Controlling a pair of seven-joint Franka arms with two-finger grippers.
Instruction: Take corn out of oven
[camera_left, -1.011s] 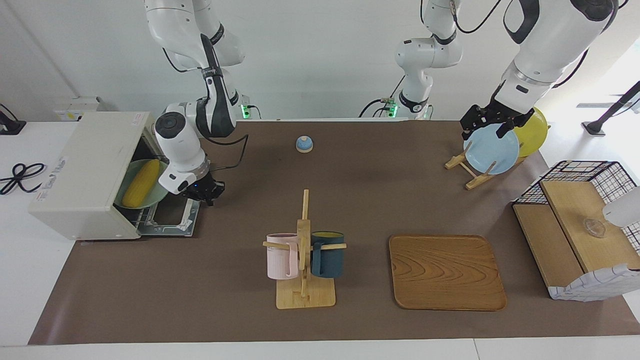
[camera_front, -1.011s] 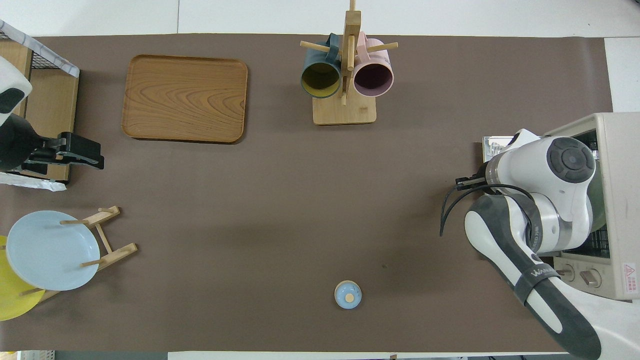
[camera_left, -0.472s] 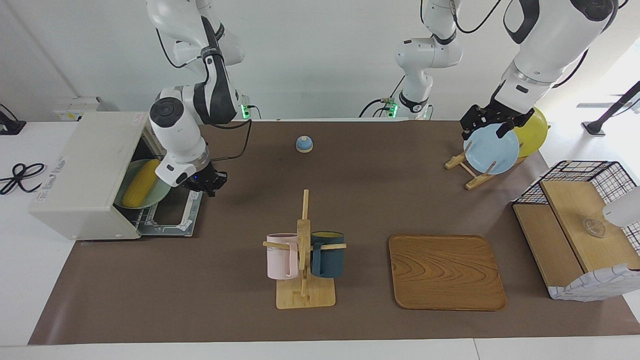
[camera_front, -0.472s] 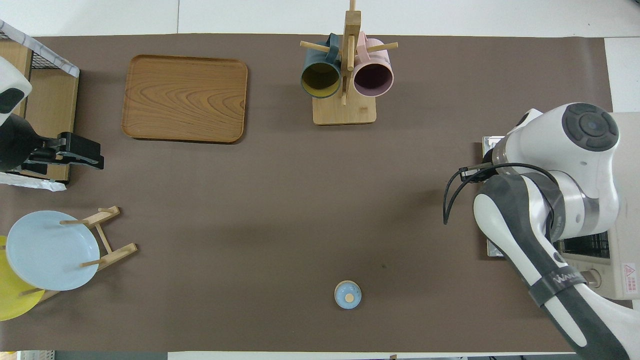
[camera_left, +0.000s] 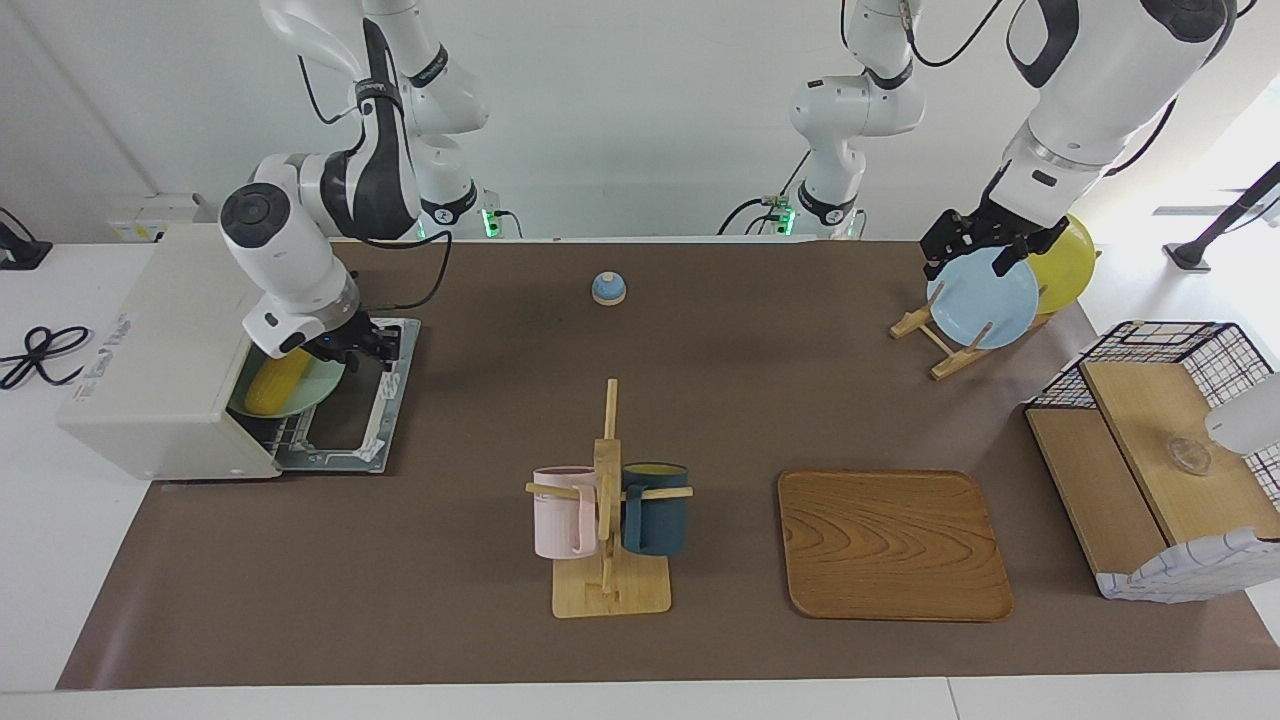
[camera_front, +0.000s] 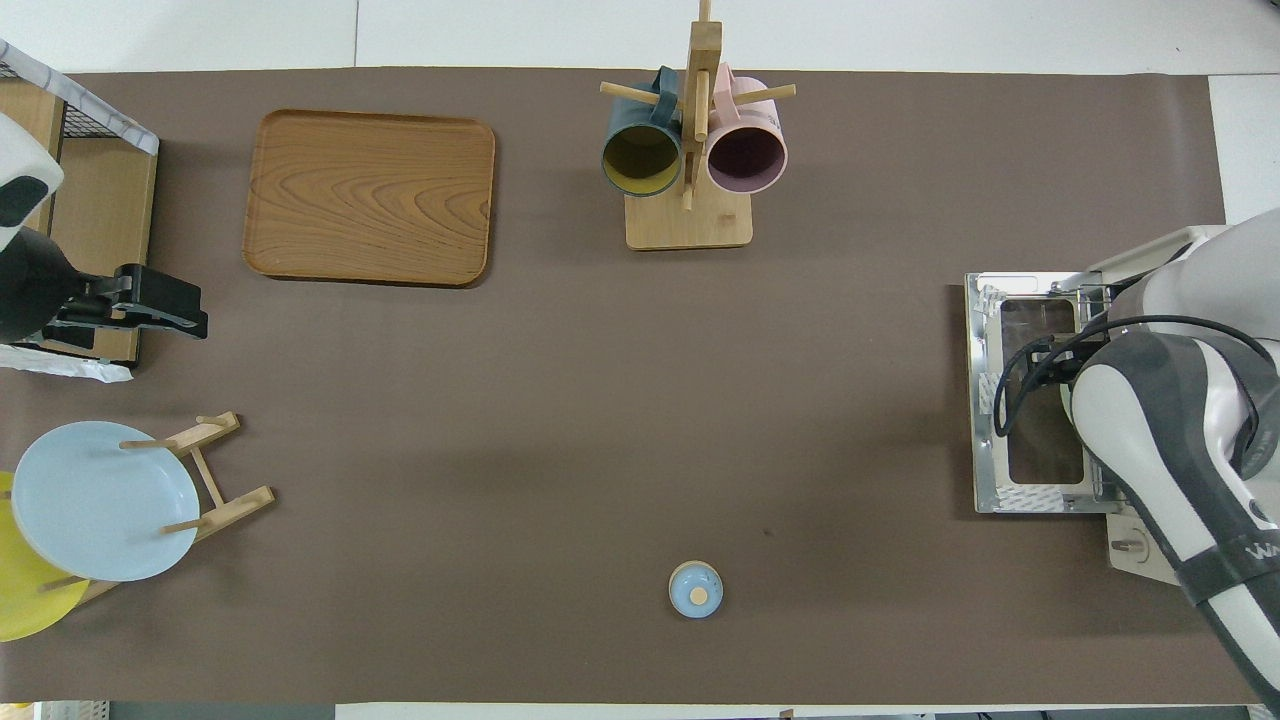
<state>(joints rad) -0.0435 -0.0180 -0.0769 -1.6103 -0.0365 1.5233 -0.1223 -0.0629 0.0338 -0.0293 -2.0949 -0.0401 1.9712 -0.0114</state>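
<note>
Only facing view shows corn (camera_left: 277, 381) inside oven (camera_left: 160, 350), right fingers (camera_left: 385, 347) parted, empty, left fingers' (camera_left: 975, 245) gap unclear.

The boxy off-white toaster oven (camera_left: 165, 350) stands with its glass-windowed door (camera_left: 350, 425) dropped flat onto the bench (camera_left: 740, 390), leaving the mouth unblocked. The right claw (camera_left: 365, 345) hangs over that door, just before the opening, crowding the way to the bright yellow corn cob (camera_left: 275, 385) on its pale green plate (camera_left: 315, 390). A bare stretch of bench lies between the door and the wooden mug rack (camera_left: 608, 500).
</note>
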